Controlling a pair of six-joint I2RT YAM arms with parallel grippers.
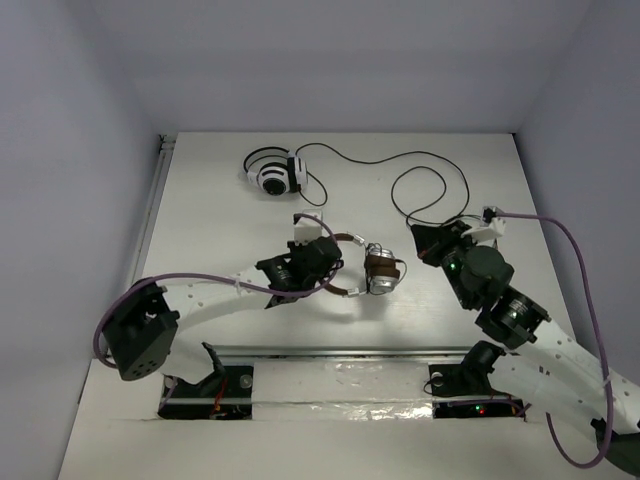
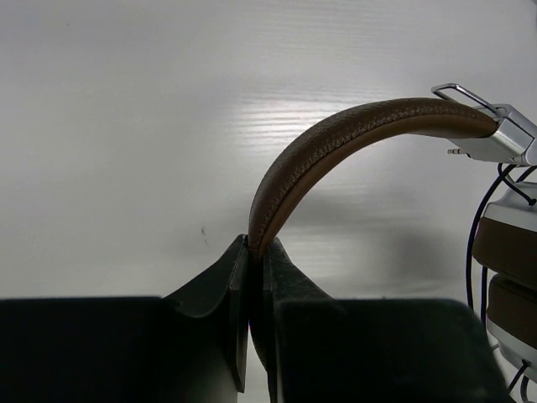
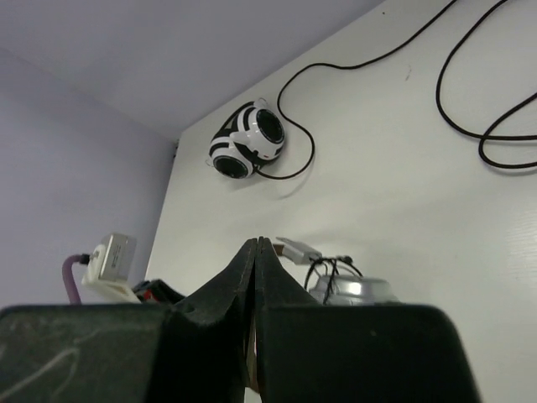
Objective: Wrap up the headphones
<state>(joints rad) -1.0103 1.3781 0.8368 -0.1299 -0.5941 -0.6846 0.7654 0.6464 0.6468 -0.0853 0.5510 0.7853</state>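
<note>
The headphones (image 1: 380, 270) lie mid-table, brown headband (image 1: 345, 290) arcing left of the stacked brown-and-silver ear cups. My left gripper (image 1: 335, 262) is shut on the headband; in the left wrist view the brown band (image 2: 352, 134) rises from between the closed jaws (image 2: 257, 248) toward the ear cups (image 2: 512, 252). The thin dark cable (image 2: 477, 243) runs around the cups. My right gripper (image 1: 422, 240) is just right of the cups, shut, with nothing visible between its jaws (image 3: 258, 243). The silver cup (image 3: 352, 290) shows close behind it.
White-and-black headphones (image 1: 272, 172) sit at the back left, also in the right wrist view (image 3: 247, 141). Their black cable (image 1: 425, 175) loops across the back to near my right gripper. A metal rail (image 1: 340, 352) runs along the near edge. Walls enclose the table.
</note>
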